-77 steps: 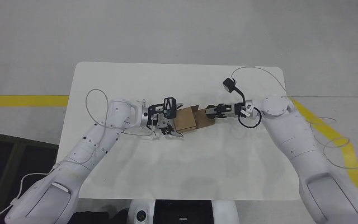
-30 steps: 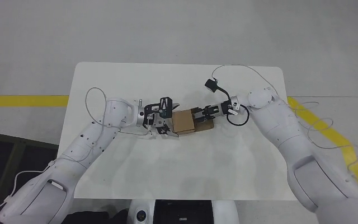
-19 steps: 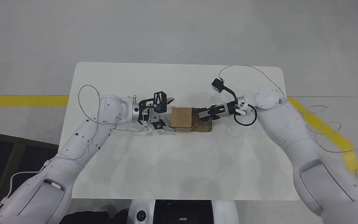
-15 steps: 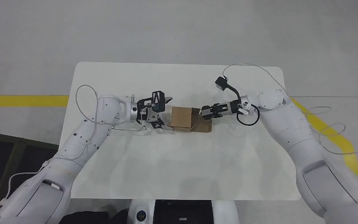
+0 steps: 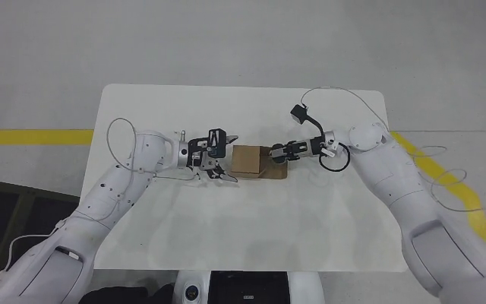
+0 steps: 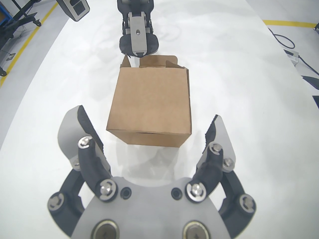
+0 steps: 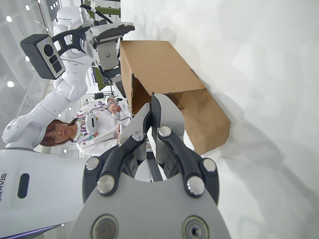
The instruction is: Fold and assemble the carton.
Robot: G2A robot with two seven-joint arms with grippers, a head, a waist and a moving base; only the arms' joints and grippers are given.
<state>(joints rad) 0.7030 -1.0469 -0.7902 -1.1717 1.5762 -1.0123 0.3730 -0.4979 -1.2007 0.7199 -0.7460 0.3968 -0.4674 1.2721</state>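
On the table (image 5: 152,114), the left gripper (image 5: 221,164) (image 6: 148,115) sits just beside the carton's (image 5: 247,159) (image 6: 149,103) (image 7: 159,63) closed end, fingers spread wide and not touching it. The carton lies mid-table, its open flaps toward the right gripper (image 5: 275,152) (image 7: 152,100) (image 6: 137,52), whose fingers are shut at its open edge.

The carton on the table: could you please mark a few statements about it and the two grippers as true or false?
1. The carton lies on the white table. True.
2. The left gripper is shut on the carton. False: it is open and apart from the carton, at its closed end.
3. The right gripper is shut, at the carton's open end. True.
4. Both ends of the carton are closed. False: the end by the right gripper is open, with a flap lying out on the table.
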